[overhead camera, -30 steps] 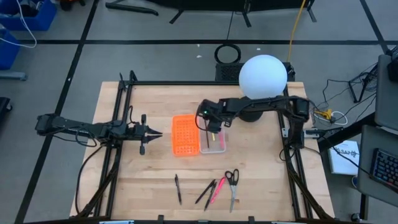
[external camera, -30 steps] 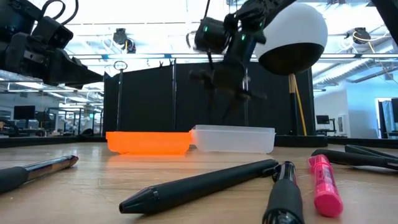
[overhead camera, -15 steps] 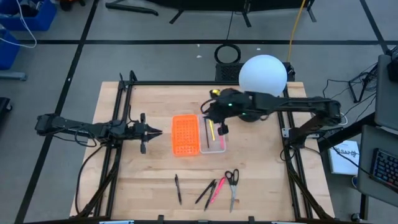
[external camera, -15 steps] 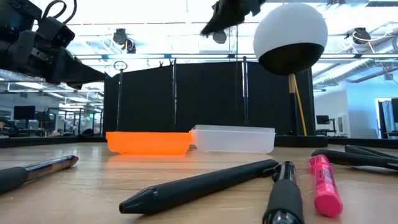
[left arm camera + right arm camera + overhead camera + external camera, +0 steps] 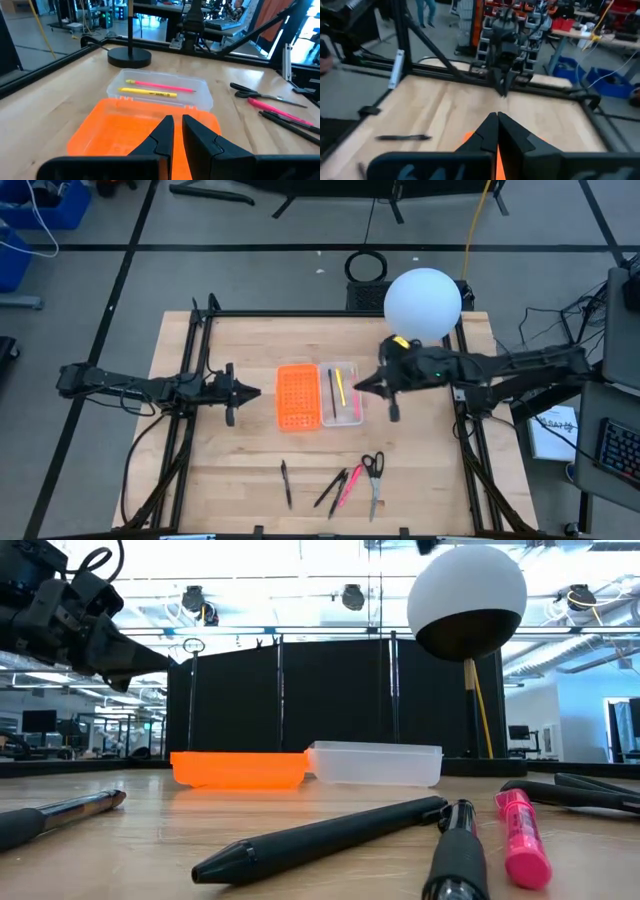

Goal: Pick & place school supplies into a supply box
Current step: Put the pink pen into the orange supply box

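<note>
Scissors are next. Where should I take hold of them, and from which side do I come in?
Grip the scissors on the closed silver blades, just below the black handles, coming straight down from above. They lie flat on the table, handles toward the supply box, blades toward the front edge. Jaws should straddle the narrow blades crosswise. The pink pen lies close on one side, so stay on the blades' midline.

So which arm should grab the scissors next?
Probably the right. Its claw hangs empty beside the supply box, on the same side as the scissors. The left claw waits across the box, farther off.
</note>
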`<action>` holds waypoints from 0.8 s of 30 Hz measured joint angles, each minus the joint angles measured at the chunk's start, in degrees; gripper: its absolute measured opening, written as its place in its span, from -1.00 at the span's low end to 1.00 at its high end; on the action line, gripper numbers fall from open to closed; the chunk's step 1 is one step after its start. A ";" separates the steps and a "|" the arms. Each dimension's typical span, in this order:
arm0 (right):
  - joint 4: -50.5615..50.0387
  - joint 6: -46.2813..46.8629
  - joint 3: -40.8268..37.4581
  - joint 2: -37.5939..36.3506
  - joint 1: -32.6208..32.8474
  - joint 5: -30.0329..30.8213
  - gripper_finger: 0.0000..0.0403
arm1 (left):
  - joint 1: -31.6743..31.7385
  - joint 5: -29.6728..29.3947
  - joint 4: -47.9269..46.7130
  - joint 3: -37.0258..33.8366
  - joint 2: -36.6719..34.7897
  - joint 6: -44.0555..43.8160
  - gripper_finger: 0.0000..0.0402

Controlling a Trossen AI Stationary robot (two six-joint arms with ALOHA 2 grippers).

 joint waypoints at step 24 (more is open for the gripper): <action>22.86 10.86 -39.31 -31.29 -1.76 1.30 -1.00 | 0.00 -7.58 2.84 0.00 0.01 4.02 -0.77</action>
